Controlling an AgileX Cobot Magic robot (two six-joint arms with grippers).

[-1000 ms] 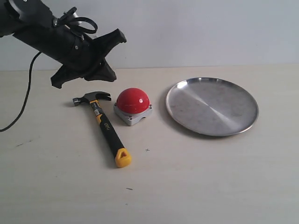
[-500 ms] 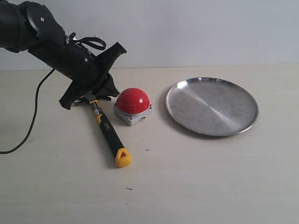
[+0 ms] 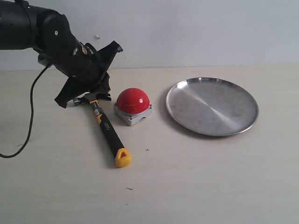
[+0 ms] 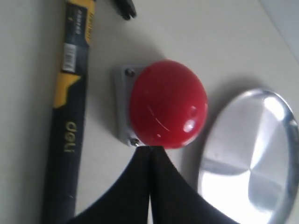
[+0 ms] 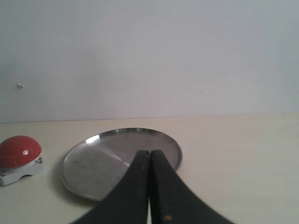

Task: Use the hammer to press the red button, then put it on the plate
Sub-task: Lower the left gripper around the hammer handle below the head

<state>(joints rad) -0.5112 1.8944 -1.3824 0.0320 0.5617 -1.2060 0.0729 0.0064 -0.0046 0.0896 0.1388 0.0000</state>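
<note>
A pale beige tabletop [image 3: 210, 186] fills the lower part of the scene, matte and lightly scuffed, with a few small dark specks [image 3: 147, 150] towards its front. Behind it a plain greyish-white wall [image 3: 201, 32] rises from a straight seam, marked by one tiny fleck [image 3: 97, 36]. The light is soft and even, and shadows are faint.

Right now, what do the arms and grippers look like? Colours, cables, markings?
Left arm: matte black, bulky rounded housings, with a black cable hanging off it. Left gripper and right gripper: plain black fingers tapering to narrow tips. No markings legible on any of it.
</note>
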